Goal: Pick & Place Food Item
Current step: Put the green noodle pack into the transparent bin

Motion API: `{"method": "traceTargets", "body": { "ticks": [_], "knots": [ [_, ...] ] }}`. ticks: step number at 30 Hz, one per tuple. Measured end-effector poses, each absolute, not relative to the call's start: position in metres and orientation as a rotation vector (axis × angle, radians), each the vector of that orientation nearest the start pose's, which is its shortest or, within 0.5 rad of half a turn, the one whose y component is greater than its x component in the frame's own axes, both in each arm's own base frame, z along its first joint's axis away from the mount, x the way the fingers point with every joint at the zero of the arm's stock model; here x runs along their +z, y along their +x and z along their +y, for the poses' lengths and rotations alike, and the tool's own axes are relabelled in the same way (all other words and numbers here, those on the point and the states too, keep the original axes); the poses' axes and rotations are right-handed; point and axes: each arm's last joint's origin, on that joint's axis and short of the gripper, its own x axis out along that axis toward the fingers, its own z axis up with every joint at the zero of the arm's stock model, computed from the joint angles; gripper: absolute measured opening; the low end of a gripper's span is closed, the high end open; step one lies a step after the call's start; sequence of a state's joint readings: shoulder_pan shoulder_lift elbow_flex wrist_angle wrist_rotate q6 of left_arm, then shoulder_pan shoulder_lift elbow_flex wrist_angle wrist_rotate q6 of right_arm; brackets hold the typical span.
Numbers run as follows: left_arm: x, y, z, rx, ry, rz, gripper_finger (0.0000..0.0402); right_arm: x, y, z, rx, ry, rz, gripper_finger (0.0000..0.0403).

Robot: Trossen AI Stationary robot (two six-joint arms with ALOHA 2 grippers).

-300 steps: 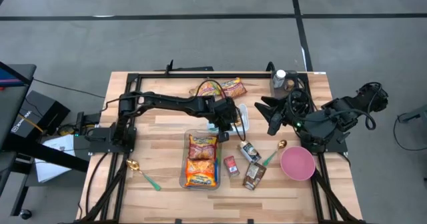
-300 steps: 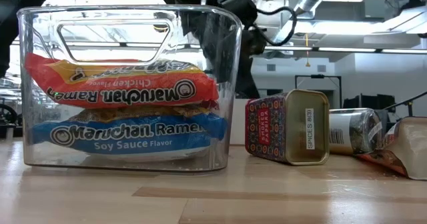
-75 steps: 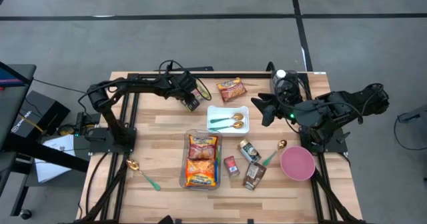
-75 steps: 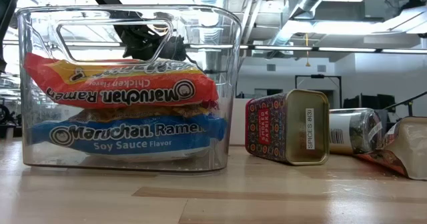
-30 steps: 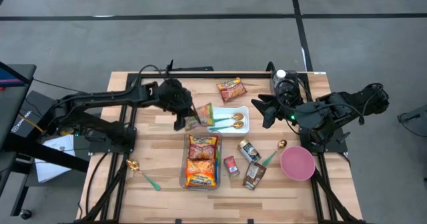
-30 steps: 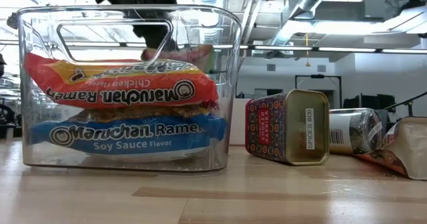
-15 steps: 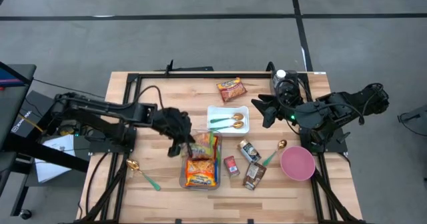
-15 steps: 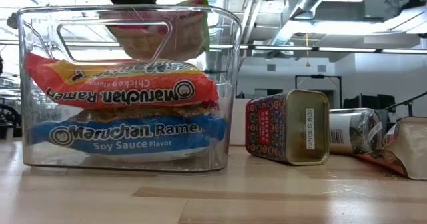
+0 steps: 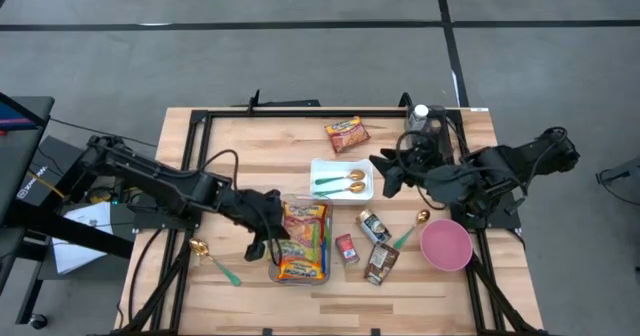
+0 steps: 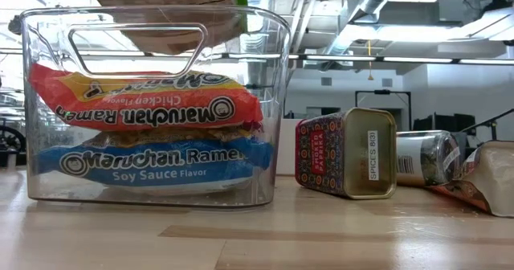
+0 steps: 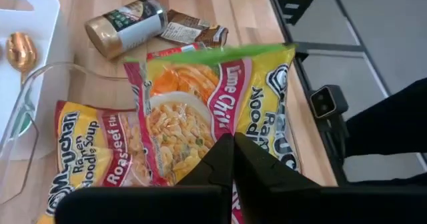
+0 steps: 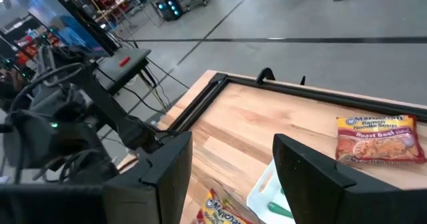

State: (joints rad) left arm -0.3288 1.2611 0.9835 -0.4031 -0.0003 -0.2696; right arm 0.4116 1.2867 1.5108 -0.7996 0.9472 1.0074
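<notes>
A lime chili ramen packet (image 11: 220,111) is pinched by its edge in the closed left claw (image 11: 230,159) and hangs just above the clear bin (image 9: 300,238), at the counter's (image 9: 240,296) near middle. The placing step appears to be in hand; next the packet would need lowering into the bin and the claw opening. At least three ramen packets (image 10: 148,133) already lie stacked inside. A white tray (image 9: 342,180) beyond holds spoons. The right claw (image 9: 392,174) waits beside that tray, fingers apart and empty.
</notes>
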Motion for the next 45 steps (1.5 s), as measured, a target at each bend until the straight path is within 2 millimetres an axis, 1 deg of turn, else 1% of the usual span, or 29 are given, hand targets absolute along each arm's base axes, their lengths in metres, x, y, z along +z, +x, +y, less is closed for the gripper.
{"method": "traceTargets", "body": {
  "ticks": [2,4,10,15,21,26,35,45],
  "knots": [
    [0.287,0.257,-0.090,-0.220,-0.138,0.708,0.0000,0.421,0.233,0.077,-0.681,0.590,0.161,0.0203],
    [0.287,0.263,-0.092,-0.218,-0.137,0.707,0.0000,0.423,0.231,0.078,-0.671,0.599,0.153,0.0203],
    [0.278,0.283,-0.098,-0.188,-0.120,0.745,0.0000,0.423,0.229,0.084,-0.647,0.581,0.168,0.0203],
    [0.264,0.289,-0.108,-0.207,-0.108,0.798,0.0000,0.422,0.226,0.091,-0.616,0.568,0.181,0.0203],
    [0.251,0.294,-0.125,-0.241,-0.098,0.822,0.0000,0.423,0.224,0.095,-0.595,0.563,0.188,0.0203],
    [0.241,0.298,-0.128,-0.220,-0.086,0.849,0.0000,0.423,0.224,0.095,-0.594,0.548,0.192,0.0203],
    [0.238,0.297,-0.128,-0.226,-0.049,0.866,0.0000,0.423,0.224,0.095,-0.593,0.537,0.196,0.0203],
    [0.238,0.295,-0.130,-0.298,-0.019,0.882,0.0000,0.423,0.225,0.095,-0.595,0.538,0.195,0.0203]
  ]
}}
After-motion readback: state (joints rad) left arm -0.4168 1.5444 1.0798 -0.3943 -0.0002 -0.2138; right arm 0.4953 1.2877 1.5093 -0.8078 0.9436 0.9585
